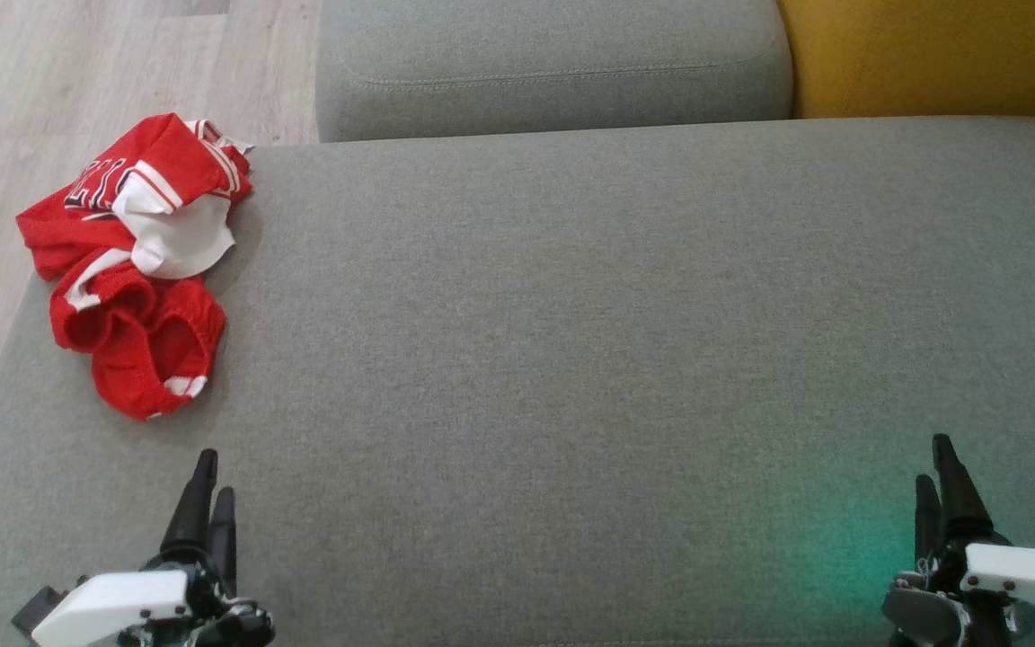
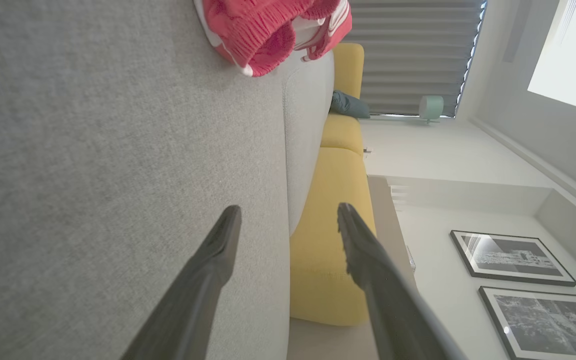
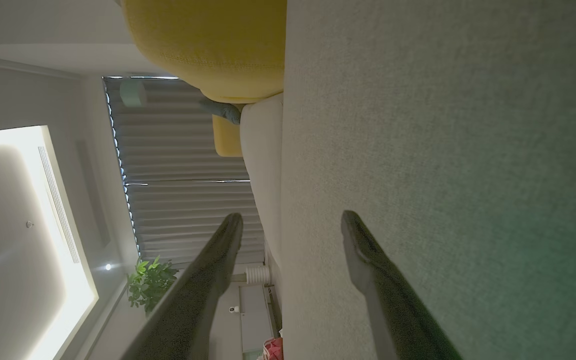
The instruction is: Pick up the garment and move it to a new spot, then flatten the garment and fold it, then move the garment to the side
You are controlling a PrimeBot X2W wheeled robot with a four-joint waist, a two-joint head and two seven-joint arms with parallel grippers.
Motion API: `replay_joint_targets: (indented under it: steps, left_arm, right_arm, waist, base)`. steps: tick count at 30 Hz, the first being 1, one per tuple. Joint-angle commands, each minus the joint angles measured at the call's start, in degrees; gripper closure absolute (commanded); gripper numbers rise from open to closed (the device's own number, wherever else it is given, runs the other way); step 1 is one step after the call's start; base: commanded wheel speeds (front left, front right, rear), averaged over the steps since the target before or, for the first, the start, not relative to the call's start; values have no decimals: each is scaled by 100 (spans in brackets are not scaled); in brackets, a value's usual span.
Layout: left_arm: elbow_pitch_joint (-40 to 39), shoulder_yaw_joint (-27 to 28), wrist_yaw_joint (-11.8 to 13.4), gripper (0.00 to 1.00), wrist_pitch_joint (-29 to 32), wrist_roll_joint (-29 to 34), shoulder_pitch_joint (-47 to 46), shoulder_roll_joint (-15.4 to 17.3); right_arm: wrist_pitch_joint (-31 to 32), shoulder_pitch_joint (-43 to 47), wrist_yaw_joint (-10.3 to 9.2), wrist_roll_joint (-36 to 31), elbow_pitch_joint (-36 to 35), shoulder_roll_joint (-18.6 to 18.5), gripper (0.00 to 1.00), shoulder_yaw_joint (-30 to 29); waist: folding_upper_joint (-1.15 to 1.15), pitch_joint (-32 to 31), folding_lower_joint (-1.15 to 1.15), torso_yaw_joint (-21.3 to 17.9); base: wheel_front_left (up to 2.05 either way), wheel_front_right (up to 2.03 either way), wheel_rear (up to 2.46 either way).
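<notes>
The grey seat cushion (image 1: 571,359) lies wide and bare from centre to 3 o'clock. Its left edge slants from 11 toward 8 o'clock, with pale wood floor (image 1: 77,72) beyond. A second grey cushion (image 1: 553,63) sits at 12 and a yellow cushion (image 1: 931,54) at 1. The upholstery is a fine, flat weave. The garment (image 1: 136,261), red mesh with white trim and lettering, is crumpled at 10 o'clock and spills over that left edge. The left end effector (image 1: 216,474) at 7 and the right end effector (image 1: 932,460) at 5 hover spread and empty.
</notes>
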Motion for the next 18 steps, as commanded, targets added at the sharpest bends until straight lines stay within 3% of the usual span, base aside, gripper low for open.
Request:
replay_joint_targets:
  steps: [1,18]
  left_arm:
    - [-247,-25,2,0,-58,93,-239,49]
    - [-666,-293,218,0,-360,1574,-284,65]
  right_arm:
    - [-59,-183,7,-114,-241,-19,0,47]
    - [-363,-127,13,-1562,-712,-26,0,234]
  waist:
    - [0,-3,0,-1]
    - [0,-25,0,-16]
  base:
    - [0,0,0]
    - [0,0,0]
